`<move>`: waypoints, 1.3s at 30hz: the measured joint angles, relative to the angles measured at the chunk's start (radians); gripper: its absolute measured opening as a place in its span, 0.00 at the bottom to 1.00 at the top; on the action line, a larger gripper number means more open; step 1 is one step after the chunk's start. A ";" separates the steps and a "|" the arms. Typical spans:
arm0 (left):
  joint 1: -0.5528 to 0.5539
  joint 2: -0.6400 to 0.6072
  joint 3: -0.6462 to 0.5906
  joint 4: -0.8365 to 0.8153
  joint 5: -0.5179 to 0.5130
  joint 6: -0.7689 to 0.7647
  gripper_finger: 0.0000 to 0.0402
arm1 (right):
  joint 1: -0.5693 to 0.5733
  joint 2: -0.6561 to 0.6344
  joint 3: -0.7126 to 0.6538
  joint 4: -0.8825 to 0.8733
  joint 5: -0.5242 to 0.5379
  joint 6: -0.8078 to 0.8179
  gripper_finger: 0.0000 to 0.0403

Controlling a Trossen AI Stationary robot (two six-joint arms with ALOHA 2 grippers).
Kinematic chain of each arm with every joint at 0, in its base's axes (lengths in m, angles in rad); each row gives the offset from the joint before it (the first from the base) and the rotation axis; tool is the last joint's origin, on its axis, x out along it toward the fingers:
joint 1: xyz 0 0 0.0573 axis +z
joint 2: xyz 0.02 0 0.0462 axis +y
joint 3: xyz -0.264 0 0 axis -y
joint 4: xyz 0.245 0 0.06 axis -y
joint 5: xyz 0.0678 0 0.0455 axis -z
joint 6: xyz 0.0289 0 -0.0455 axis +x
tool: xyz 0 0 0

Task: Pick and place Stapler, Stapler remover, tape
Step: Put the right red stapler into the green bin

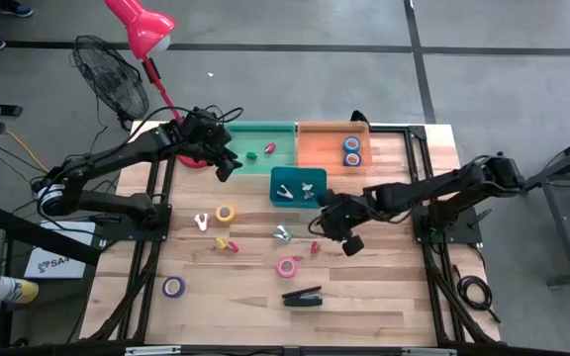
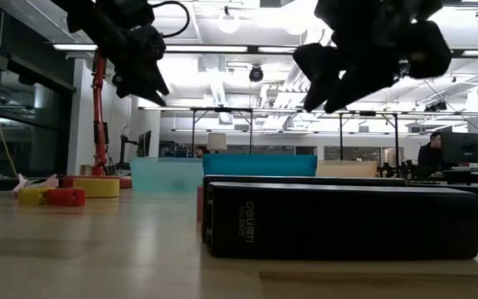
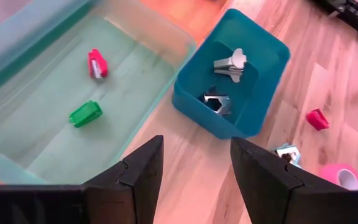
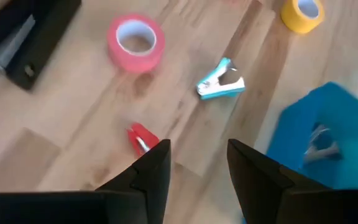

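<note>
High view is showing the right gripper (image 1: 347,240) hovering empty, fingers parted, near the small red stapler (image 4: 140,138); the left gripper (image 1: 228,161) is waiting open by the green bin (image 1: 237,148). Descending squarely over it should be helping. The black stapler (image 1: 303,296) is lying near the table's front edge.

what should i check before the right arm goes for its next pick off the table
1. Right gripper empty, jaws apart: ok.
2. Left gripper empty, jaws apart, hovering by the green bin and away from the right arm: ok.
3. Small red stapler lies just ahead of the right fingers, nothing touching it: ok.
4. Blue staple remover and pink tape are free on the wood, not stacked: ok.
5. Black stapler near the table's front edge, clear of both arms: ok.
6. Teal bin already holds metal removers; room for more: cannot tell.
</note>
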 joint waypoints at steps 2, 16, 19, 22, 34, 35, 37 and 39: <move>0.000 0.000 0.000 -0.001 0.006 -0.002 0.46 | 0.007 0.010 0.000 -0.001 0.018 -0.076 0.37; 0.000 0.000 0.000 -0.023 0.006 -0.014 0.46 | 0.045 0.174 0.000 0.040 -0.007 -0.188 0.51; 0.000 0.000 0.000 -0.022 0.006 -0.014 0.46 | 0.044 0.205 0.000 0.059 -0.014 -0.213 0.55; 0.000 0.000 0.000 -0.023 0.006 -0.016 0.46 | 0.044 0.233 0.000 0.060 -0.015 -0.227 0.57; 0.000 0.001 0.000 -0.043 0.004 -0.022 0.46 | 0.042 0.315 0.000 0.078 -0.026 -0.287 0.56; 0.000 0.001 0.000 -0.043 0.004 -0.022 0.46 | 0.042 0.319 0.000 0.080 -0.026 -0.287 0.56; 0.000 0.001 0.000 -0.044 0.004 -0.022 0.46 | 0.042 0.324 0.001 0.083 -0.028 -0.287 0.56; 0.000 0.001 0.000 -0.043 0.004 -0.022 0.46 | 0.042 0.324 0.001 0.085 -0.034 -0.291 0.56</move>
